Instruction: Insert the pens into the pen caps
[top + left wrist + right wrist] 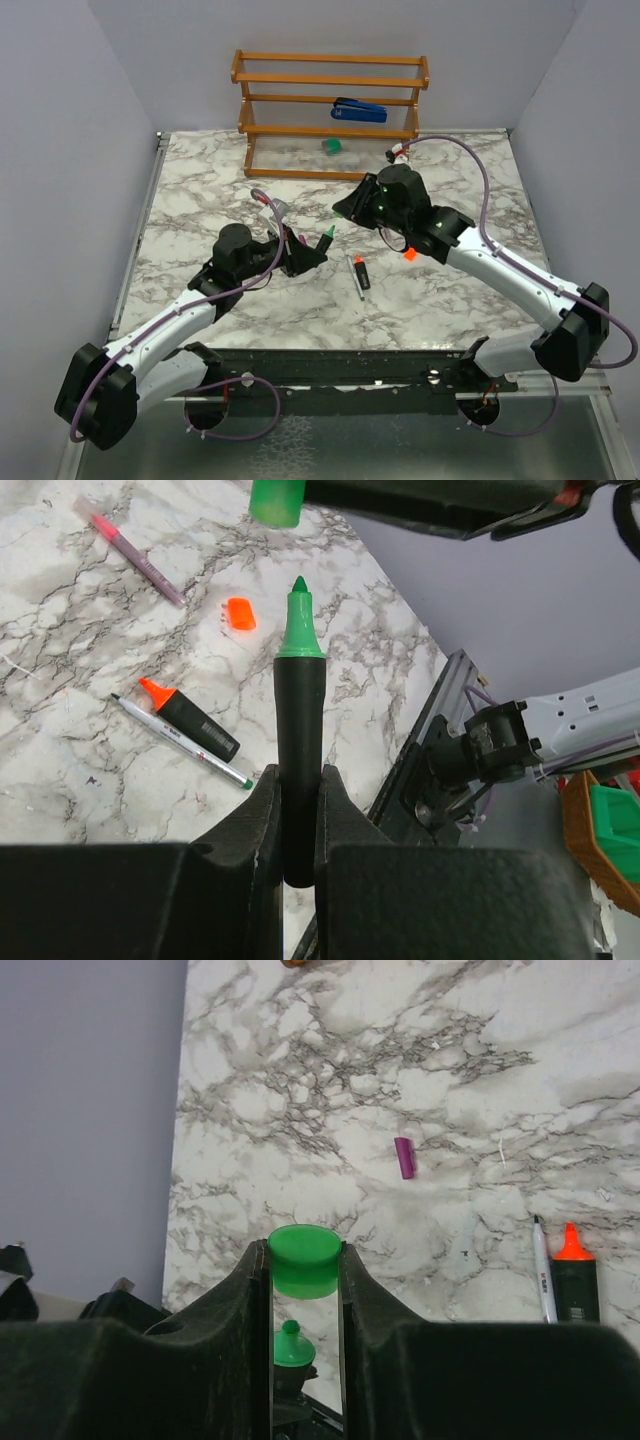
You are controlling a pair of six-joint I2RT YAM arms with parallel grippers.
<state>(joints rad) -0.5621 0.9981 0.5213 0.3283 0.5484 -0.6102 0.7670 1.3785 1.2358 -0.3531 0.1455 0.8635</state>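
Scene: two robot arms meet above the middle of a white marble counter [200, 180].
Left gripper [300, 780]: fingers pressed against the black barrel of the green-tipped marker [300, 705], which is held off the surface with its tip aimed at the other arm.
Right gripper [305, 1255]: fingers pinching the green cap [303, 1258] by its sides, in the air above the counter's middle.
Alignment: in the right wrist view, the marker's green tip shows between the fingers just below the cap. The two look close and roughly in line but are not touching.
Step in hand: judged to be lining up the first pair, the green marker with its cap, just short of insertion.
Next move: it likely calls for bringing tip and cap opening together along one axis, then a straight push until the cap seats. A small sideways error could make the tip catch the cap's rim.
Not yet capped: the orange-tipped marker [360, 272] and thin grey pen [361, 290] lie touching side by side, just toward the near edge from the middle. The orange cap [409, 253] lies to their right.
Elsewhere: a pink pen [135, 552] and a purple cap [404, 1157] lie loose on the marble, apart from the others.
Far edge: a wooden rack [330, 80] holds a blue stapler [358, 110].
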